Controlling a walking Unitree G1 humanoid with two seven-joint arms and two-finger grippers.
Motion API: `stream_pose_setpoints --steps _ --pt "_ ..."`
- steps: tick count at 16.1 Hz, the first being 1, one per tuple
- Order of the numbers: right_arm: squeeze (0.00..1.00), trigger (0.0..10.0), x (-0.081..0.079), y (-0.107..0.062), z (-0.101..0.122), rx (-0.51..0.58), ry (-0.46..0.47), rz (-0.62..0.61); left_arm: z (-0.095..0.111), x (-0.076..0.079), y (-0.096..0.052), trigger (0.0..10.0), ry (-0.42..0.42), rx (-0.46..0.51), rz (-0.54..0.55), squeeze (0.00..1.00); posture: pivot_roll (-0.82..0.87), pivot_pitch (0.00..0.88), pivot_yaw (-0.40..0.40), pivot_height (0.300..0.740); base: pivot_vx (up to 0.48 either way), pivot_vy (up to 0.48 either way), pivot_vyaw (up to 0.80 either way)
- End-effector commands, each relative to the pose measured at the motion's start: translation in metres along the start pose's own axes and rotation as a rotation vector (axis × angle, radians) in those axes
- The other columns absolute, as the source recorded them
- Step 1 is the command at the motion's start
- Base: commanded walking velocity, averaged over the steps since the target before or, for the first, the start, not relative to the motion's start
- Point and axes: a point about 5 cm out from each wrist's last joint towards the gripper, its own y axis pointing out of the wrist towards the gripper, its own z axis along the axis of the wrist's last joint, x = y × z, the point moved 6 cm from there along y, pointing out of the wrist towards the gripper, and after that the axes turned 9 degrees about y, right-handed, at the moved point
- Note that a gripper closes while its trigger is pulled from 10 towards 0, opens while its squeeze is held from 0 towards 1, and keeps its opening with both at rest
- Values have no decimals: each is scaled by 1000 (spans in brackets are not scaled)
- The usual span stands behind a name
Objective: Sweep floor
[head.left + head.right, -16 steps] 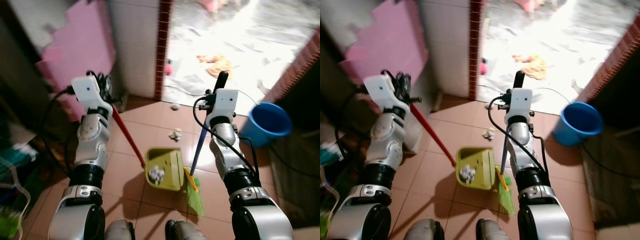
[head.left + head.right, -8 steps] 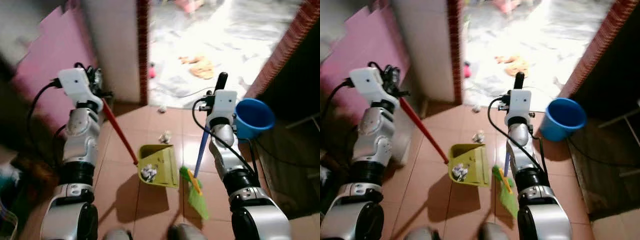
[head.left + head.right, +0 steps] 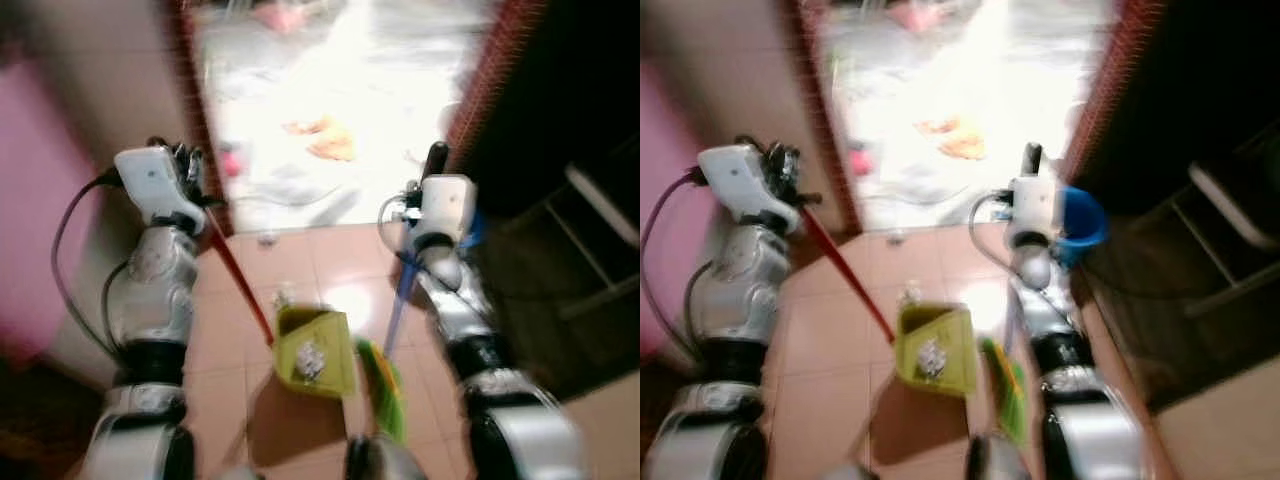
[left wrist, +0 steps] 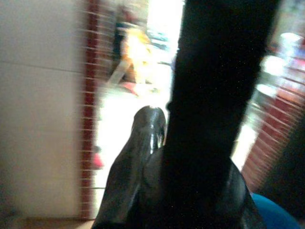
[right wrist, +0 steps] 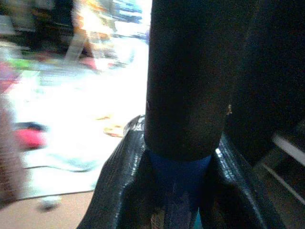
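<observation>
The tiled floor is reddish-brown and runs far to a bright doorway. Above the middle of it, near the robot, hangs the yellow-green dustpan with crumpled paper inside. The left gripper, raised at the left, is pinching the dustpan's red handle. The right gripper is pinching the blue stick of the broom; its green bristles lie just right of the dustpan. A blue bucket stands at the right, behind the right arm. One small scrap lies just beyond the dustpan.
</observation>
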Motion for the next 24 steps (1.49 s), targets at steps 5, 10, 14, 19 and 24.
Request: stream_pose_setpoints --steps 5,10,14,19,24 --pt "0 10000 -10 0 4 18 -33 45 36 -6 7 10000 -97 109 33 0 0 8 -11 740 0 0 -480" --pt "0 10000 1 -2 0 8 -49 25 42 -20 9 10000 -74 110 98 0 0 1 -20 740 0 0 0" --pt "0 10000 4 -6 -4 1 -43 22 55 -28 9 10000 -91 151 122 0 -4 0 -21 740 0 0 -158" --pt "0 10000 2 -10 -7 -1 -45 29 84 -28 22 10000 -131 217 129 0 -15 3 -14 740 229 0 -320" --pt "0 10000 2 -13 -11 -14 -54 35 123 -27 26 10000 -175 315 136 0 -16 6 -14 740 336 0 0"
